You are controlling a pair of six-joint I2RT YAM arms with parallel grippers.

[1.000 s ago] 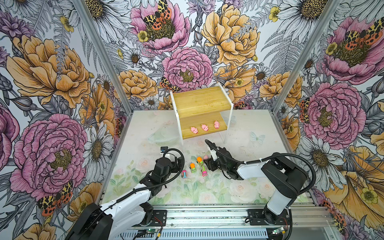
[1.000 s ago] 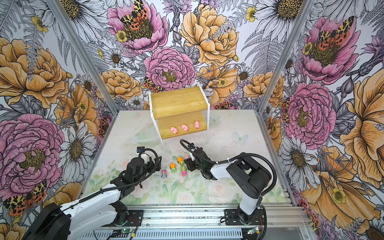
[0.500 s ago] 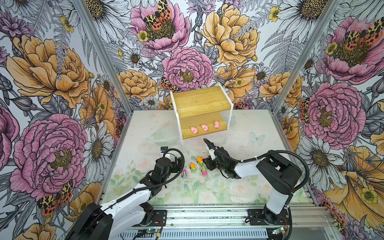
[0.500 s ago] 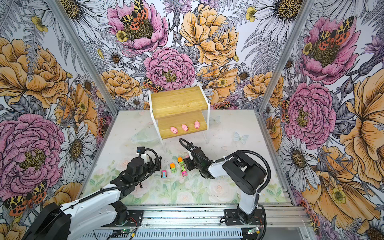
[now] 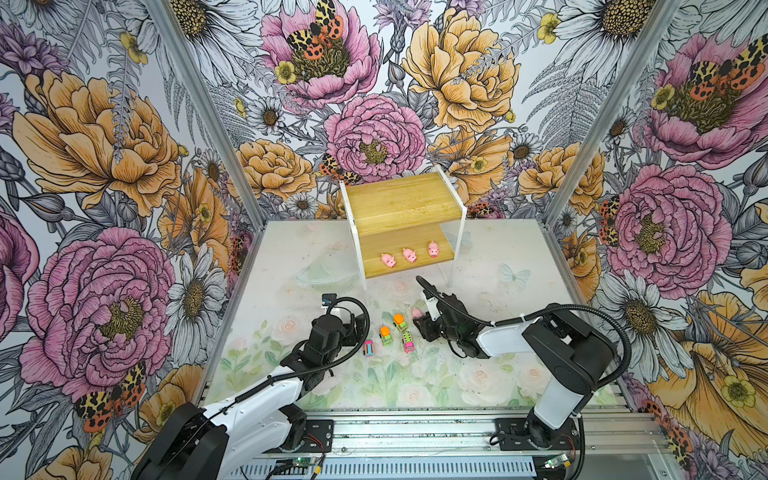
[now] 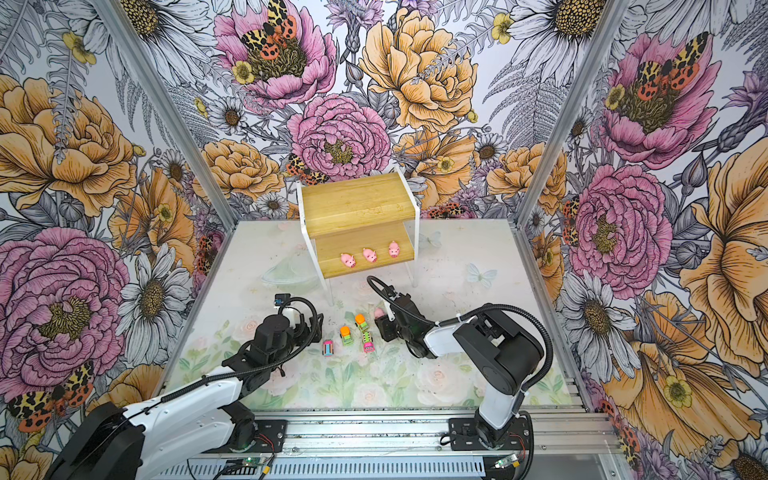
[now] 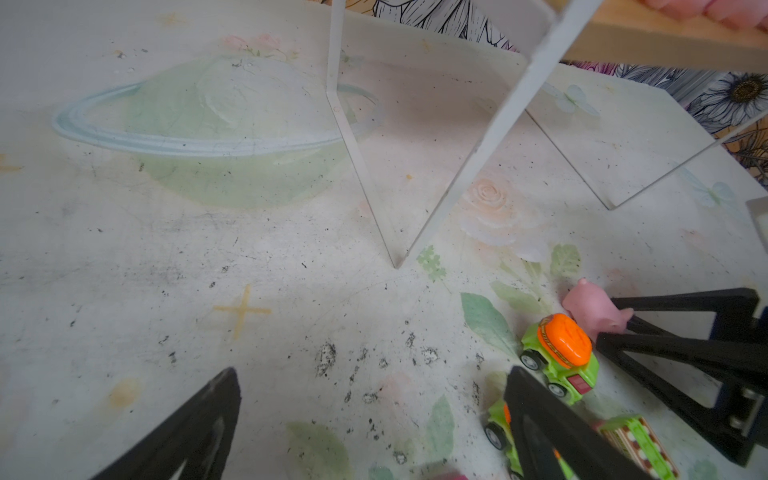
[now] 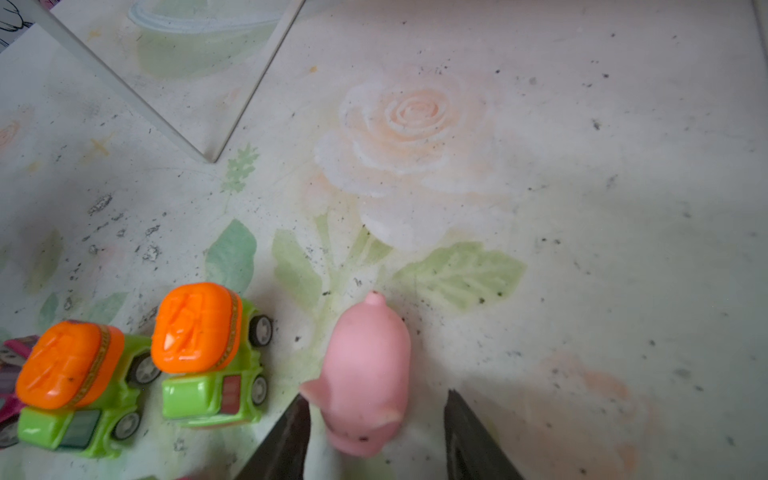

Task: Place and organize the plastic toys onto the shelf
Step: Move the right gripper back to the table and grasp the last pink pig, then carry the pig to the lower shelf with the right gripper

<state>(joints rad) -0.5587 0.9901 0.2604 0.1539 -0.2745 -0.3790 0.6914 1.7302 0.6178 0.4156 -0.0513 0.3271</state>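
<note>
Loose pig (image 8: 370, 374) on the bench (image 5: 498, 257), in front of the shelf, with your right pincer (image 8: 374, 397) astride it.
Its jaws stand apart: one finger (image 8: 291, 419) touches the pig's ear side, while a strip of bench shows between the pig and the other finger. Just left of the pig sits the first green truck (image 5: 400, 321), and the second green truck (image 5: 386, 334) is left of that and nearer you. The right striped car (image 5: 408, 342) lies just near of the first truck, the left striped car (image 5: 368, 347) further left. Your left pincer (image 7: 374, 374) hovers beside that left car, jaws wide apart. At the far side stands the shelf (image 5: 399, 199), with a row of three pigs (image 5: 409, 254) on its lower tier.
</note>
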